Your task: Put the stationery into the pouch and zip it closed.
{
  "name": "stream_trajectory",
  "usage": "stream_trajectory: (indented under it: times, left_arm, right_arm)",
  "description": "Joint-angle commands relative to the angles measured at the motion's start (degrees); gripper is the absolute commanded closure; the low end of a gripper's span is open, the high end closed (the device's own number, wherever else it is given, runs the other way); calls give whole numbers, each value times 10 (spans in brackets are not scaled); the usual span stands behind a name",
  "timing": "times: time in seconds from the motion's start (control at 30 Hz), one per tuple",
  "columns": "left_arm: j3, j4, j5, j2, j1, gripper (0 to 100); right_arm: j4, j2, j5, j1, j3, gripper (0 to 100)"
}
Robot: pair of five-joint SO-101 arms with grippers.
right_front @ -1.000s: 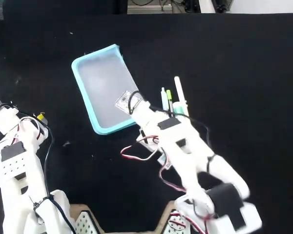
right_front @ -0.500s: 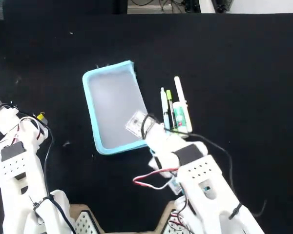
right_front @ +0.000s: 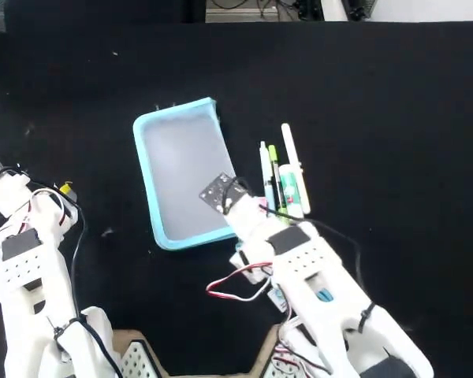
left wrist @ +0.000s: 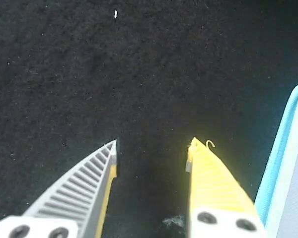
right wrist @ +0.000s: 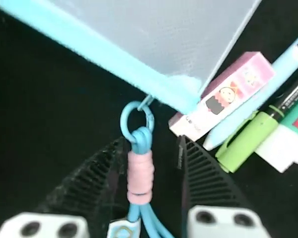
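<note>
The light blue pouch (right_front: pixel 181 169) lies flat on the black table, left of the stationery. Pens (right_front: pixel 266 172), a green marker (right_front: pixel 274 167) and a glue stick (right_front: pixel 293 193) lie side by side. A pink eraser (right wrist: pixel 228 96) sits at the pouch corner (right wrist: pixel 181 89), beside the green cap (right wrist: pixel 248 139). My right gripper (right_front: pixel 235 213) hovers at the pouch's near right corner. Its jaws stand a little apart around the zipper pull cord (right wrist: pixel 140 171), whose ring (right wrist: pixel 136 116) hangs from the corner. At the far left my left gripper (right_front: pixel 63 193) is open over bare table (left wrist: pixel 151 148), with the pouch edge (left wrist: pixel 288 163) beside it.
The black tabletop (right_front: pixel 363 94) stretches open behind and to the right of the stationery. Red and white wires (right_front: pixel 236 285) trail from the right arm near the table's front. Both arm bases stand along the front edge.
The pouch swung clockwise and shifted right toward the pens, then stayed still. The right arm drew back toward the front and its wrist turned. The left arm has not moved.
</note>
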Motion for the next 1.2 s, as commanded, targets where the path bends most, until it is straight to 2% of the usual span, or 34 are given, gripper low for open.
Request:
stream_trajectory:
  times: [0.0, 0.2, 0.33, 0.43, 0.6, 0.87, 1.1, 1.17]
  left_arm:
    - [-8, -9, 4, -4, 0, 769]
    - [-8, -9, 4, -4, 0, 769]
    - [-8, -9, 4, -4, 0, 769]
    - [-8, -9, 4, -4, 0, 769]
    - [-8, -9, 4, -4, 0, 769]
    - [-8, -9, 5, -4, 0, 769]
    - [-8, -9, 5, -4, 0, 769]
    - [-8, -9, 5, -4, 0, 769]
  right_arm:
    - [44, -7, -6, -20, -48, 832]
    - [49, -93, 0, -55, -21, 832]
    - [-24, -105, 67, -84, 59, 832]
    - [-87, -105, 106, -58, 99, 832]
    - [-99, -101, 147, 8, 100, 832]
    - [-134, -77, 157, 11, 102, 833]
    - [-152, -66, 161, 11, 100, 979]
    - [-148, -69, 160, 20, 100, 987]
